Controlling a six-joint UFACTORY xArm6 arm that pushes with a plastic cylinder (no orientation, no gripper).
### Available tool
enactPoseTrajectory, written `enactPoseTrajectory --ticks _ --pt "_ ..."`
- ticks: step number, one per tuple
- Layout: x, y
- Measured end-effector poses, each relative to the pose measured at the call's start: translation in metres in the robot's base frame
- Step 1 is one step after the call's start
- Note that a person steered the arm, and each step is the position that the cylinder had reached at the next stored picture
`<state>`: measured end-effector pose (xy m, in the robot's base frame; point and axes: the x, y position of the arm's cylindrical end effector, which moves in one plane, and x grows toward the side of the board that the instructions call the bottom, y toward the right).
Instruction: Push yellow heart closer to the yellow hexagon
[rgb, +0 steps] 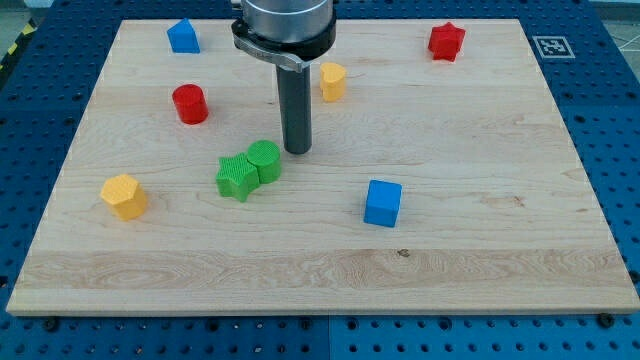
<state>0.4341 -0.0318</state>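
The yellow heart (332, 81) sits in the upper middle of the wooden board (480, 270), just right of my rod. The yellow hexagon (124, 196) sits at the view's left, lower down and far from the heart. My tip (297, 150) rests on the board below and left of the heart, apart from it. It stands just right of a green cylinder (265, 160), close to it.
A green star (237, 177) touches the green cylinder on its lower left. A red cylinder (189, 104) sits left of my rod. A blue block (183, 37) is at the top left, a red star (446, 42) at the top right, and a blue cube (382, 203) at the lower right.
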Motion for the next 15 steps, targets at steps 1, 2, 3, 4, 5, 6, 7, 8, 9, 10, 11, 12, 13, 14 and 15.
enactPoseTrajectory --ticks 1,2,3,4,5,6,7,8,9,10,11,12,13,14,15 --pt "0.000 -0.004" --pt "-0.003 -0.031" --pt "-0.010 -0.040" --pt "-0.033 -0.030" --pt "-0.056 -0.008" --pt "-0.071 0.008" --pt "-0.070 0.047" --pt "-0.093 0.060" --pt "-0.132 0.067" --pt "-0.173 0.070" --pt "-0.186 0.027" --pt "-0.147 0.027" --pt "-0.113 0.076" --pt "-0.113 0.109" --pt "-0.091 0.093"
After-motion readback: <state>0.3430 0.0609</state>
